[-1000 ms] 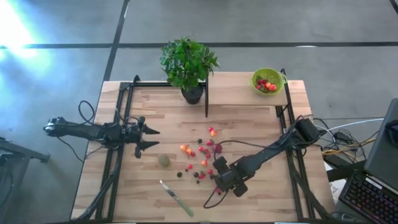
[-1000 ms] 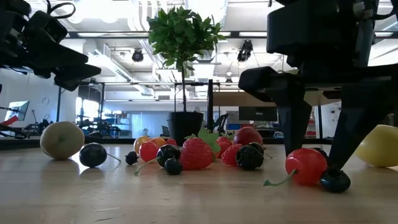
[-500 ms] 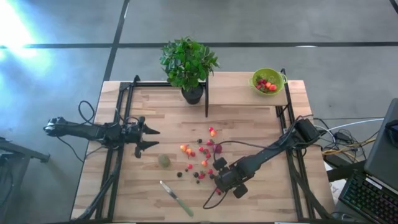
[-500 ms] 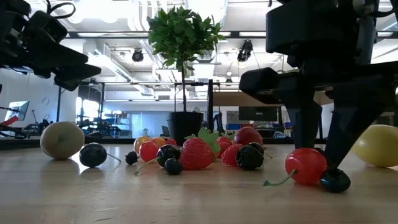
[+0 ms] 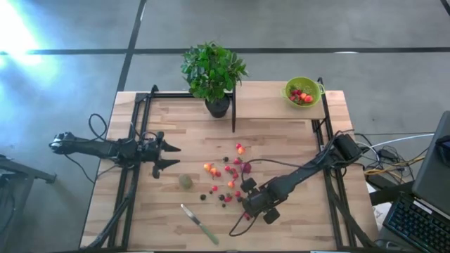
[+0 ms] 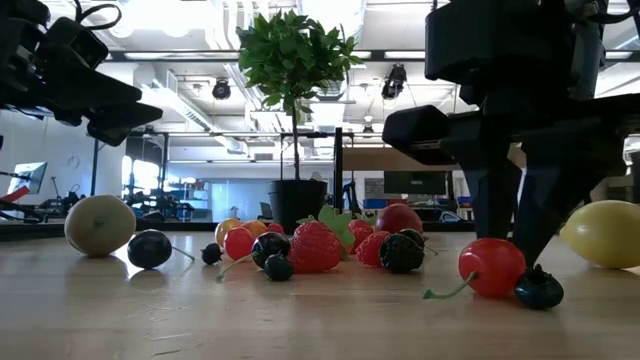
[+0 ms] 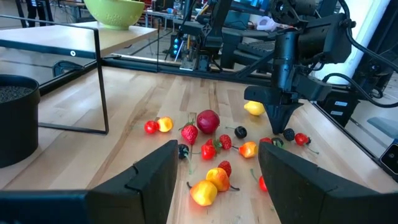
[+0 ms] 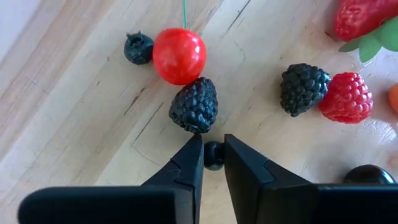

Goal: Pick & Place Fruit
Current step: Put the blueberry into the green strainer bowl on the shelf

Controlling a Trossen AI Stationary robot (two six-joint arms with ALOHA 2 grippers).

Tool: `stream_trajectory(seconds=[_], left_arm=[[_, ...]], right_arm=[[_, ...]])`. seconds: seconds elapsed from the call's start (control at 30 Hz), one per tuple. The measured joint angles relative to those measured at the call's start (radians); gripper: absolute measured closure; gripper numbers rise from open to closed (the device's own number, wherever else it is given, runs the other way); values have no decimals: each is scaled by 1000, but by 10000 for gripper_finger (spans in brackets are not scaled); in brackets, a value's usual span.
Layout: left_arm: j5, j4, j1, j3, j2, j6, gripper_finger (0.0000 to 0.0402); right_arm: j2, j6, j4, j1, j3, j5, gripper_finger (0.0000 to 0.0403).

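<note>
Small toy fruits (image 5: 228,179) lie scattered on the wooden table: red and orange berries, dark berries, a red cherry (image 8: 179,55) and a blackberry (image 8: 195,104). The yellow lemon (image 6: 605,233) and the dull-green ball (image 5: 185,181) rest on the table at either side of the scatter. My right gripper (image 5: 246,202) stands at the scatter's near right end, pointing down, shut on a small dark berry (image 8: 213,155). My left gripper (image 5: 172,156) hovers open above the table, left of the fruit. My right gripper pinches a small round dark berry (image 8: 214,154) between its two fingertips (image 8: 191,163). The fingers come from above, pointing down. In the low view the red cherry (image 6: 492,267) hides the place of contact, so whether the berry is off the table cannot be told.
A lime-green bowl (image 5: 302,91) holding a few red fruits sits on a raised shelf at the far right. A potted plant (image 5: 213,74) stands at the far edge. A green-handled knife (image 5: 199,223) lies near the front edge. Black frame rails run along both sides.
My right gripper has shut: in the low view its two fingers stood wide apart a second ago and have drawn together behind the red cherry. The fruits around it have stayed where they were.
</note>
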Motion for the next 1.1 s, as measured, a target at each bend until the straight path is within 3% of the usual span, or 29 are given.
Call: stream_trajectory(seconds=[0.33,0.67,0.9,1.1], left_arm=[[0,0,0,0,0,0,172],[0,0,0,0,1,0,172],[0,0,0,0,2,0,172],[0,0,0,0,2,0,172]], right_arm=[[-17,0,-66,-3,5,4,362],[-174,5,-154,-40,19,12,389],[-277,105,-153,-88,7,14,395],[-263,186,-199,-105,-1,13,383]])
